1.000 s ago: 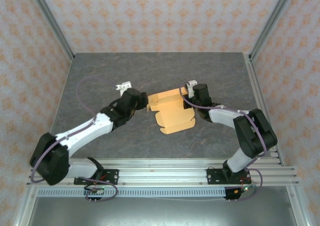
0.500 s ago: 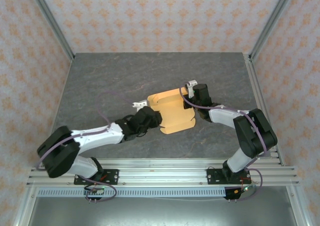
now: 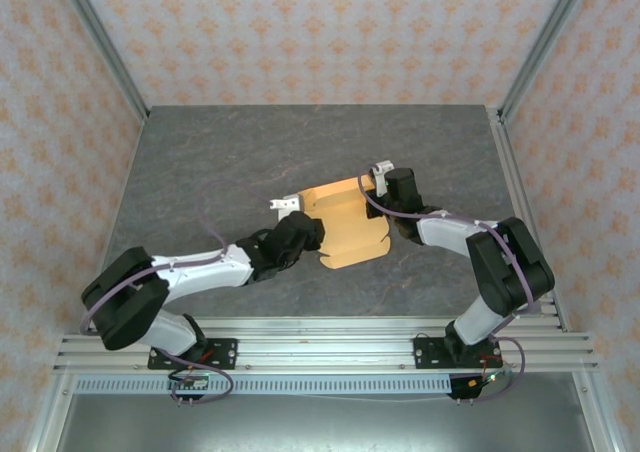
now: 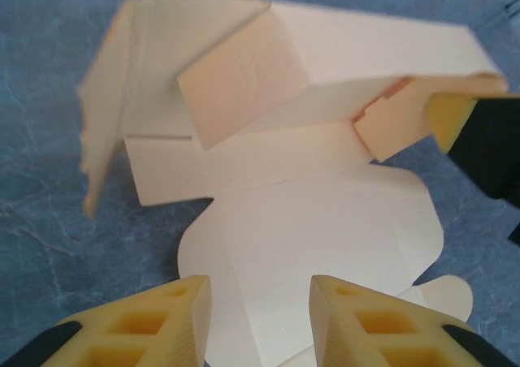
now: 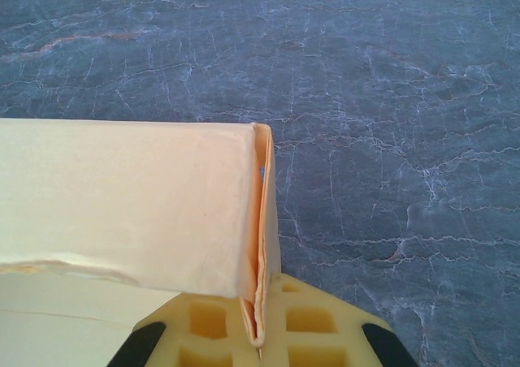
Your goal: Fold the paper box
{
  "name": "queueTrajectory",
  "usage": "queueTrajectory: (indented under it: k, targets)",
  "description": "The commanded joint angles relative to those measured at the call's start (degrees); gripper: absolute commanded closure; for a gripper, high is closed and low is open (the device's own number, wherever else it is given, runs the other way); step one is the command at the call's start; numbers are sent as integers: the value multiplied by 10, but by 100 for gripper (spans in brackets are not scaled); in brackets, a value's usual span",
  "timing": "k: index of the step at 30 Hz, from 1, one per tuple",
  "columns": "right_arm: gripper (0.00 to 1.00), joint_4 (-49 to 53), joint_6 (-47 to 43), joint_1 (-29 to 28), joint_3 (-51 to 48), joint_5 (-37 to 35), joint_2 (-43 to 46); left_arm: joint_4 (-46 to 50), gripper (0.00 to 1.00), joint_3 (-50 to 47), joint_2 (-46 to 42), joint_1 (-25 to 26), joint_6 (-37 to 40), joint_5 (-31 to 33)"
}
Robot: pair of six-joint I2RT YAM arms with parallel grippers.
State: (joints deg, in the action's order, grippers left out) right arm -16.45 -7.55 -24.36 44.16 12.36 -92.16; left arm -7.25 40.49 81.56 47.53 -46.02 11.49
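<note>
The paper box (image 3: 347, 222) is tan card, partly folded, lying at the table's middle. In the left wrist view the paper box (image 4: 325, 221) has a raised back wall, a flap tipped inward and a flat rounded flap towards me. My left gripper (image 3: 316, 236) is at the box's near-left edge. Its jaws are open, and the left gripper (image 4: 260, 306) hangs over that flat flap with a gap between the fingers (image 4: 183, 318). My right gripper (image 3: 381, 192) is shut on the far-right edge. In the right wrist view the right gripper (image 5: 262, 338) pinches the doubled card of the paper box (image 5: 122, 196).
The dark grey stone-patterned table (image 3: 220, 152) has bare surface behind and to the left of the box. Aluminium rails (image 3: 320, 337) run along the near edge by the arm bases. A metal frame edge (image 3: 507, 177) borders the right side.
My left arm has swung from the box's left side round to its near-left edge, and its jaws have narrowed. The box still has a flap sticking out at the left. The right gripper has not moved.
</note>
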Motion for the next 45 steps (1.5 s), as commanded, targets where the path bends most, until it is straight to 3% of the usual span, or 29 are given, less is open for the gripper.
queueTrajectory:
  k: [1,5,10,15,22,32,45]
  targets:
    - [100,0,4,-2,13,-8,-3,61,67,-16,-25,-2,11,65]
    - [100,0,4,-3,10,-9,2,23,66,-66,-78,-9,7,85]
    - [100,5,2,-3,15,-9,3,99,66,-73,-180,-33,48,152]
    - [100,4,2,-2,15,-7,1,50,64,-97,-171,-168,85,35]
    - [100,5,2,-3,16,-5,0,-42,69,-24,-7,-240,151,-79]
    - [100,8,1,-3,23,-5,-13,-111,69,36,122,-238,170,-151]
    - [100,11,0,-3,26,3,-16,-126,70,62,182,-185,142,-144]
